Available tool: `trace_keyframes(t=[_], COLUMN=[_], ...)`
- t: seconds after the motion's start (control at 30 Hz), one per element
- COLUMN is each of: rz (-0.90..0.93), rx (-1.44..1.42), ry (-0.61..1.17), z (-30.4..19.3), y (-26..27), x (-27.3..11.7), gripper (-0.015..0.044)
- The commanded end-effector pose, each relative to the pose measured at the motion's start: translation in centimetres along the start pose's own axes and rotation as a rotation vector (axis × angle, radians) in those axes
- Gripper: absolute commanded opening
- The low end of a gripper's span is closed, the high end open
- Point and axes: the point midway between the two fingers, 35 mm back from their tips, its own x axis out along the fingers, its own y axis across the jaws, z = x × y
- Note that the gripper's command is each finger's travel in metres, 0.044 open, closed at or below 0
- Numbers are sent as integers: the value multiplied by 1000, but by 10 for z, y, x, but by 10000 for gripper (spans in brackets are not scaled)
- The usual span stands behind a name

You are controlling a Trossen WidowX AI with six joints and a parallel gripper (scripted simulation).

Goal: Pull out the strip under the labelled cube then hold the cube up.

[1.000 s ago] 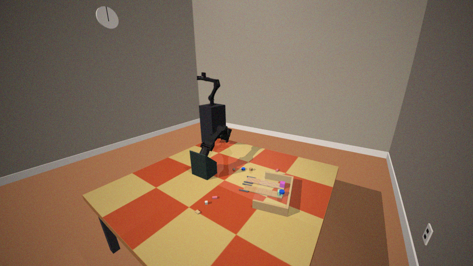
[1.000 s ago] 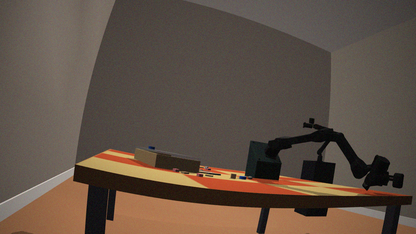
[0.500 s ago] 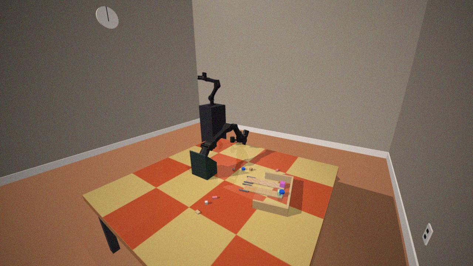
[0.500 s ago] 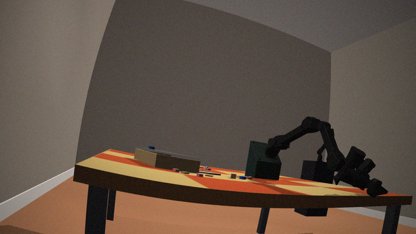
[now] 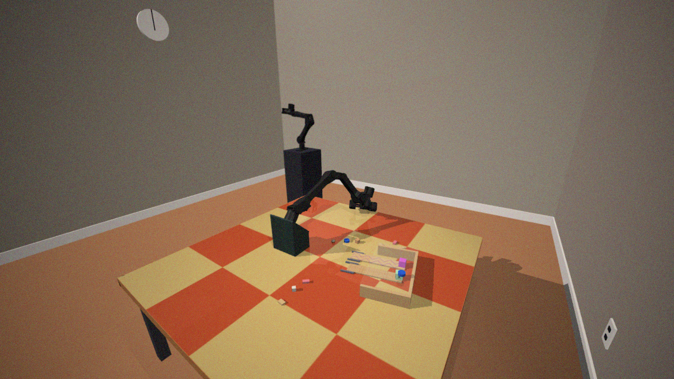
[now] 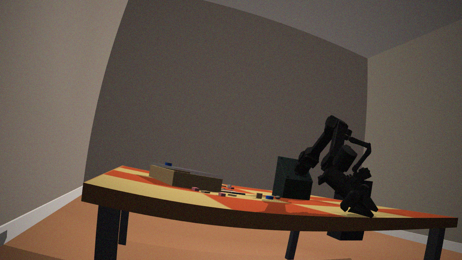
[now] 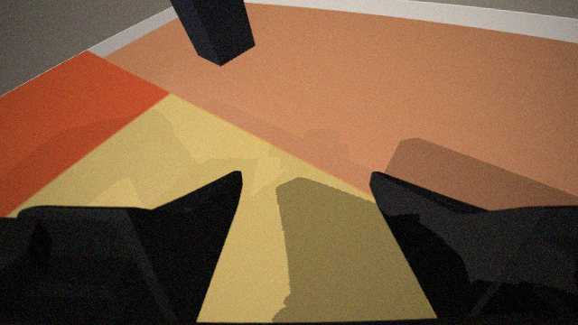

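My gripper (image 5: pixel 363 207) (image 7: pixel 306 178) is open and empty, low over the table's far side, well away from the tray. A magenta cube (image 5: pixel 402 262) sits by the tray's right wall, at the end of a zigzag-patterned strip (image 5: pixel 375 259). A teal and white block (image 5: pixel 399 278) shows at the end of a plain tan strip (image 5: pixel 369 271), partly hidden by a blue disc (image 5: pixel 401 272) (image 6: pixel 168 164). Dark handles stick out of the tray's open left side. No label is readable, so I cannot tell which cube is labelled. The wrist view shows no strip or cube.
The wooden tray (image 5: pixel 385 295) (image 6: pixel 160 175) has a see-through cover. Small blocks, another blue disc (image 5: pixel 346 240) (image 6: pixel 269 197) and a brown cube (image 5: pixel 357 240) (image 6: pixel 258 195) lie behind it. More small blocks lie at the front left. Another arm (image 5: pixel 308 120) stands on a dark pedestal (image 5: pixel 301 174) beyond the table.
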Motion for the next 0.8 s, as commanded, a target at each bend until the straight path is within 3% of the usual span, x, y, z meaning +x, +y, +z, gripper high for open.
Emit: trace_keyframes(t=[0.0,0.4,0.77], rz=[-132,-578,-1037], rx=[91,379,665], ry=[69,213,227], z=[-25,-102,-149], y=[-29,-70,-19], x=[-52,-250,-435], gripper=[400,400,400])
